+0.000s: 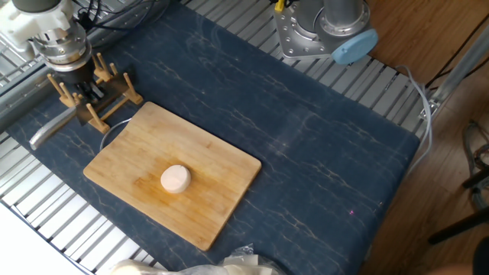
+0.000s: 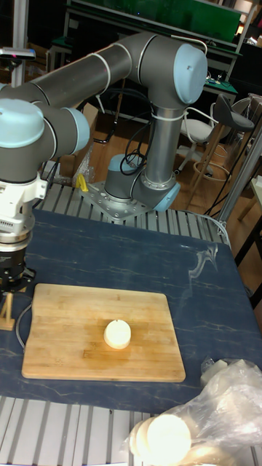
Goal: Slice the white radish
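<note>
The white radish (image 1: 175, 179) (image 2: 117, 333) is a small cream-white round puck lying flat near the middle of the wooden cutting board (image 1: 218, 164) (image 2: 65, 320). My gripper (image 1: 82, 90) (image 2: 14, 280) is far left of the board, lowered into a small wooden knife rack (image 1: 111, 98). Its dark fingers look shut around the dark blade of a knife whose grey handle (image 1: 50, 128) sticks out to the lower left over the blue mat. The grip itself is partly hidden by the rack's pegs.
The arm's base (image 1: 321, 34) (image 2: 138, 193) is bolted at the back of the table. Whitish plastic wrap (image 1: 229, 266) (image 2: 218, 408) holding pale round pieces lies at the front edge. A thin cable (image 1: 114, 126) loops by the board's left corner. Metal slats surround the mat.
</note>
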You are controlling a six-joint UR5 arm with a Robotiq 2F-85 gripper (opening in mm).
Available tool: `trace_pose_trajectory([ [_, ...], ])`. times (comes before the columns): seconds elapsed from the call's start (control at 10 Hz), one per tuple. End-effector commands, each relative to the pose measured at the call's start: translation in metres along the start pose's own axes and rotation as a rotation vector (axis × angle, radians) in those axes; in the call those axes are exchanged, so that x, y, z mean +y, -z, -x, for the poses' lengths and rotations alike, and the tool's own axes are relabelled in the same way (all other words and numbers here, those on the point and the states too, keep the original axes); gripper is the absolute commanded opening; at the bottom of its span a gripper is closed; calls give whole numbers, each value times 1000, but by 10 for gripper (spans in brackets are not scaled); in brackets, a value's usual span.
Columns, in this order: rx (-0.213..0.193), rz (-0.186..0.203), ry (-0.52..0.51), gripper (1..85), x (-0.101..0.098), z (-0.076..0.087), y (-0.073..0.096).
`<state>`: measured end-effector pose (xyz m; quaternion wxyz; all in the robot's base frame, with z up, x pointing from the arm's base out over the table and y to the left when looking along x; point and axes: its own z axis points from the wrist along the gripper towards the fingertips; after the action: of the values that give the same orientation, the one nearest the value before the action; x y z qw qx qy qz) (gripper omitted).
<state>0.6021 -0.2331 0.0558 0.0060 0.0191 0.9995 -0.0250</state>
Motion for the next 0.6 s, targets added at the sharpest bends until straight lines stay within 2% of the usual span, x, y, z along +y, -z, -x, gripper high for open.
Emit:
trace_pose_trajectory([
  [0.0,4,5,-27,10,0,-2,4],
  [0.2,7,16,-25,10,3,-4,11],
  [0.5,56,19,15,10,1,-29,49],
])
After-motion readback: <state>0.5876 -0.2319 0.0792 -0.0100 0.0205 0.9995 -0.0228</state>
